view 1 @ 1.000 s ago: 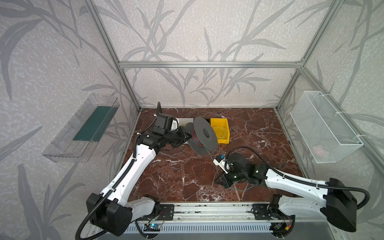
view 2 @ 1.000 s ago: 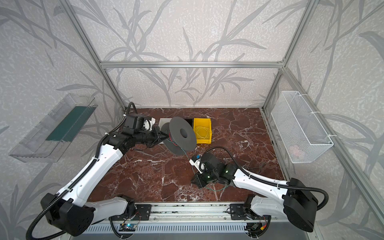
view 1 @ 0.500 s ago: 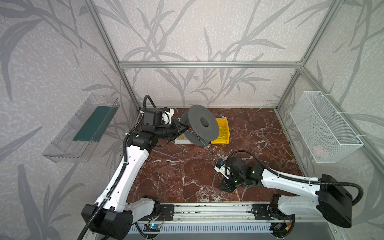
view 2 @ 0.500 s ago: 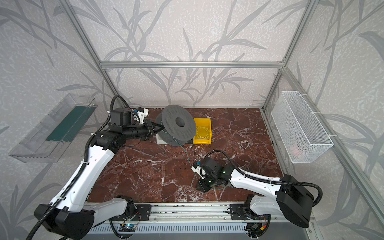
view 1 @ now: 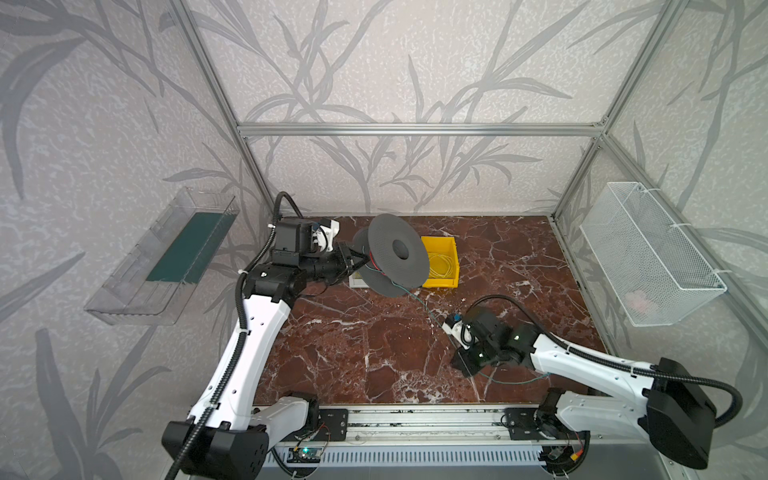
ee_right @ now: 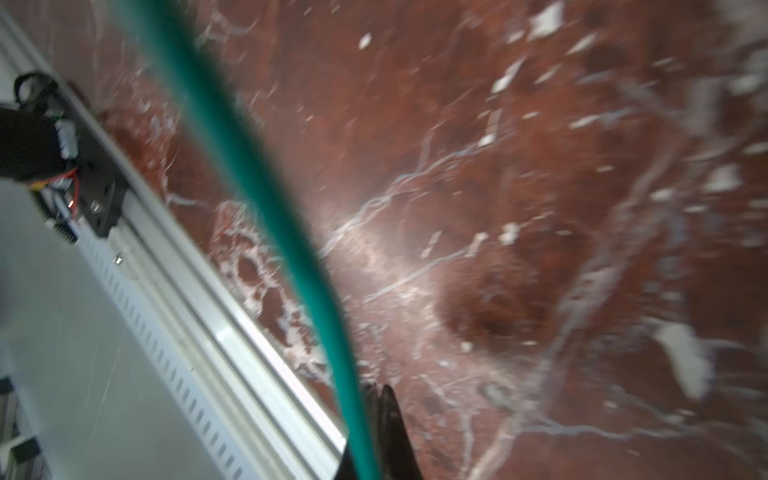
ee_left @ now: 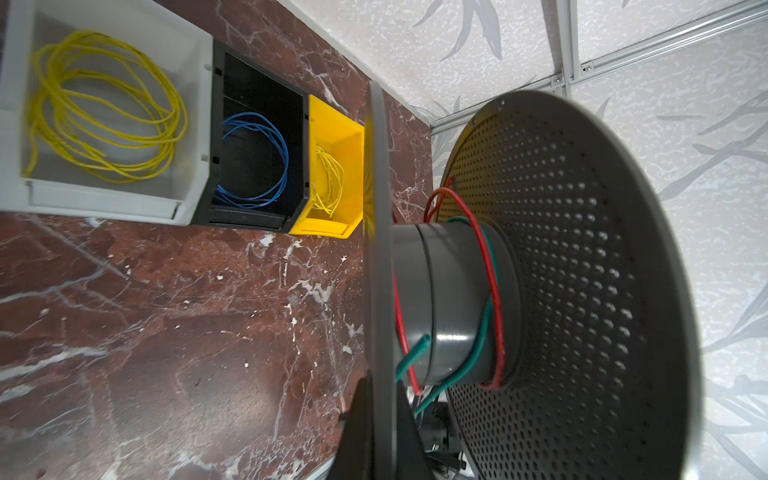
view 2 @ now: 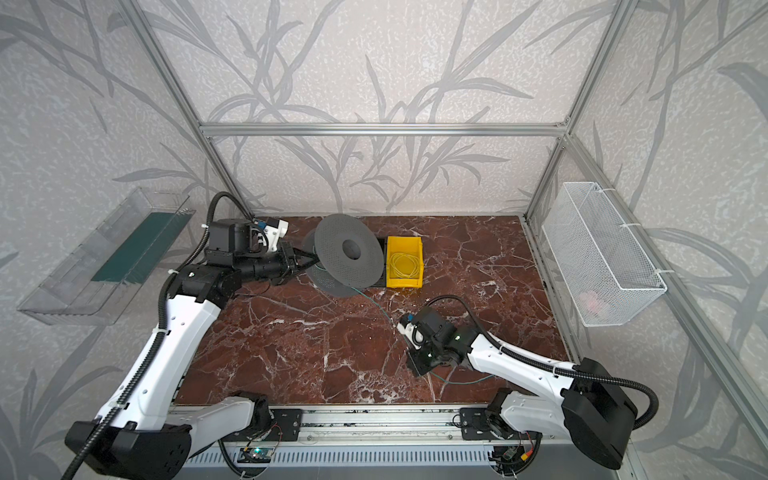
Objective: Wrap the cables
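- Clamping one flange of the grey spool (view 1: 395, 253), the left hand (view 1: 358, 259) is closed at the back, just left of centre.
- The teal wire (view 1: 424, 305) runs from the spool's hub down to the right hand (view 1: 465, 362).
- The right hand is pinched shut on the wire, low over the table (view 1: 332, 353), near right.

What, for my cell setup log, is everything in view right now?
spool: 1, dark grey, perforated, at the back
teal-green cable: 1, from spool hub to right gripper, tail on table
red wire: 1, around spool hub
white bin, black bin, yellow bin: 1 each, row at the back
yellow wire coils: 2, in white and yellow bins
blue wire coil: 1, in black bin
wire basket: 1, white, right wall
clear tray: 1, left wall, dark green sheet inside
table: 1, red-brown marble
left gripper: black, shut on spool flange
right gripper: black, shut on teal-green cable
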Controlling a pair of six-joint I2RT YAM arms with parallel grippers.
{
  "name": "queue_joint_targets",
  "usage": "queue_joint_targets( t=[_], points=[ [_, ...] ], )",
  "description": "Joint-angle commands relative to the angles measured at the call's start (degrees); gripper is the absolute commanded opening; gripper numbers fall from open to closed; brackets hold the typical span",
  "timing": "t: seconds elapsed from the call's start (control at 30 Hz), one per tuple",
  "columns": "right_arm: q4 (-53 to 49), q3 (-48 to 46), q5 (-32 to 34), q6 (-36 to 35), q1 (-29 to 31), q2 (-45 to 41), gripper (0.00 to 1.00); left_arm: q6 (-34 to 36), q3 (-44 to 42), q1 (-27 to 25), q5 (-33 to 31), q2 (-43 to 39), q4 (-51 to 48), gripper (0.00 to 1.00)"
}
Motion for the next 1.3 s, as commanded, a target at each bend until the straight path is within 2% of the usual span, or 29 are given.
queue_joint_targets(
  t=[0.0,0.1,0.2,0.27,0.33,0.43,0.5,0.57,0.63,0.67,0.73,0.83,1.0,1.17,1.27],
  points=[
    [-7.83,2.09,-2.52,-1.47,-9.85,1.78,0.0,6.21,2.7,1.1,6.95,-6.61,-0.61,0.0],
    [-8.22,8.11,-4.5,-2.22,-15.71,6.64,0.0,11.25,1.64,1.06,5.35,-8.94,-8.05,0.0],
    [-9.46,16.61,-3.84,-4.82,-17.07,13.43,0.0,15.9,-1.02,0.5,5.81,-10.56,-13.42,0.0],
    [-10.3,22.25,-3.35,-6.72,-18.3,18.07,0.0,17.9,-2.22,-0.86,3.89,-11.41,-16.62,0.0],
    [-12.21,28.46,-4.24,-8.08,-19.69,22.87,0.0,19.89,-3.57,-4.01,2.11,-12.67,-18.57,0.0],
    [-12.11,35.16,-3.3,-7.13,-20.33,27.13,0.0,21.73,-4.76,-11.97,-5.04,-13.25,-22.53,0.0],
    [-12.09,39.56,-3.48,-6.26,-20.26,29.03,0.0,22.69,-4.59,-17.42,-12.36,-11.44,-26.5,0.0],
    [-13.89,45.22,-4.48,-6.94,-19.38,31.56,0.0,21.3,-4.73,-20.77,-18.84,-8.26,-28.67,0.0],
    [-19.87,52.42,-0.13,-10.06,-16.75,33.72,0.0,20.33,-5.27,-22.78,-21.02,-5.36,-28.58,0.0],
    [-22.75,55.87,2.68,-11.45,-15.45,34.46,0.0,19.88,-5.53,-24.61,-24.13,-4.19,-28.43,0.0],
    [-25.44,60.05,3.29,-11.68,-14.66,34.73,0.0,19.23,-5.8,-26.7,-30.36,-1.46,-29.12,0.0],
    [-27.3,64.64,0.2,-10.69,-14.08,33.65,0.0,17.72,-5.44,-28.86,-40.29,3.44,-30.96,0.0],
    [-32.18,73.85,-4.39,-10.77,-9.52,31.23,0.0,13.74,-2.9,-30.91,-43.87,8.84,-27.37,0.0],
    [-21.97,70.3,-12.5,-4.46,-4.36,24.78,0.0,9.56,2.08,-34.44,-45.97,11.49,-19.65,0.0],
    [-19.13,70.3,-16.89,-1.82,-2.43,23.12,0.0,7.4,3.9,-35.05,-49.7,14.17,-19.17,0.0]
  ],
)
